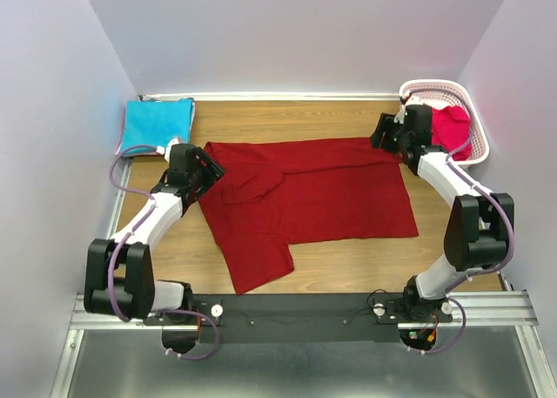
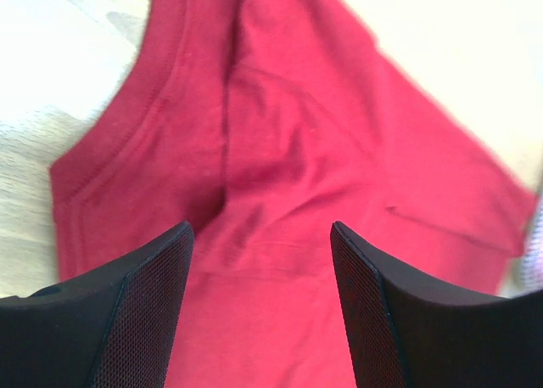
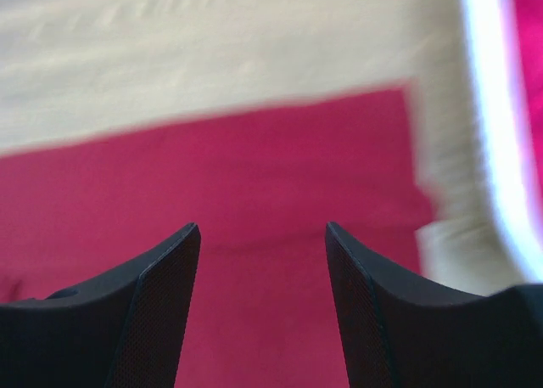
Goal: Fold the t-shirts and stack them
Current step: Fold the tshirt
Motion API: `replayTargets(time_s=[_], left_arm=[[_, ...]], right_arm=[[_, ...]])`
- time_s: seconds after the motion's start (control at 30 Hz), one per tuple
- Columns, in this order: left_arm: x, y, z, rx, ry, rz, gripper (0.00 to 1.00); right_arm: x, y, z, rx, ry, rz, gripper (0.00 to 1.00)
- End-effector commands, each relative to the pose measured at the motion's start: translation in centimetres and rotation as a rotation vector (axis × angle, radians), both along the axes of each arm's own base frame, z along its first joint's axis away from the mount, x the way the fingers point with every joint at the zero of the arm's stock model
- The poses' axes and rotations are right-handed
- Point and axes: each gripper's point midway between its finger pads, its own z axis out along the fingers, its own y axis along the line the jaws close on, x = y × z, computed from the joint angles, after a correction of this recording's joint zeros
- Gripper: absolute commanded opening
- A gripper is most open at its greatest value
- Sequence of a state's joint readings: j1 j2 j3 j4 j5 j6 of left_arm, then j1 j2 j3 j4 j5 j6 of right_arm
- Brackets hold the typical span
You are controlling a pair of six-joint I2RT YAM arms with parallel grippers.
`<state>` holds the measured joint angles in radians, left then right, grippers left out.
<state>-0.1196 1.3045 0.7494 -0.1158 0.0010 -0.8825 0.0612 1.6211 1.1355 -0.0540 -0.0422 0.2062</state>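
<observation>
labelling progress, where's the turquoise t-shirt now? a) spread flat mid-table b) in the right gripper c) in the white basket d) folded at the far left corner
d: the turquoise t-shirt lies folded at the far left corner of the table.

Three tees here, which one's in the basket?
The pinkish-red t-shirt, bunched in the white basket at the far right corner. The dark red t-shirt lies spread across the middle of the table; the turquoise t-shirt sits at its far left corner.
</observation>
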Motion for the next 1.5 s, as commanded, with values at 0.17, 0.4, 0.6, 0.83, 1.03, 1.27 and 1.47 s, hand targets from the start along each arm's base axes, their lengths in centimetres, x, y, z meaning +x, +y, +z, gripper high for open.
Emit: replayTargets(time_s=[0.17, 0.4, 0.6, 0.83, 1.03, 1.27, 1.47], left_arm=[[-1.3, -0.3, -5.4, 0.074, 0.149, -0.123, 0.73], [-6.2, -0.5, -9.7, 0.026, 0.305, -0.122, 0.72], [-9.7, 0.6, -9.3, 0.036, 0.333, -0.062, 0.69], [-11.1, 0.9, -5.8, 0.023, 0.249, -0.039, 0.69], [-7.0, 0.5, -0.7, 0.056, 0.055, -0.095, 0.69], [-3.8, -1.6, -2.3, 0.022, 0.102, -0.208, 0.60], [-3.0, -2.0, -3.7, 0.034, 0.117, -0.240, 0.59]], right_arm=[[-8.6, 4.4, -8.2, 0.309, 0.338, 0.049, 0.68], [-15.5, 3.6, -12.8, 0.303, 0.547, -0.026, 0.69], [-21.2, 2.4, -14.8, 0.264, 0.709, -0.108, 0.72], [-22.4, 1.5, -11.6, 0.204, 0.655, -0.092, 0.75], [-16.6, 1.3, -6.9, 0.183, 0.461, -0.066, 0.75], [-8.9, -0.2, -5.3, 0.177, 0.371, -0.197, 0.68], [-5.8, -1.6, -6.1, 0.207, 0.345, -0.265, 0.66]])
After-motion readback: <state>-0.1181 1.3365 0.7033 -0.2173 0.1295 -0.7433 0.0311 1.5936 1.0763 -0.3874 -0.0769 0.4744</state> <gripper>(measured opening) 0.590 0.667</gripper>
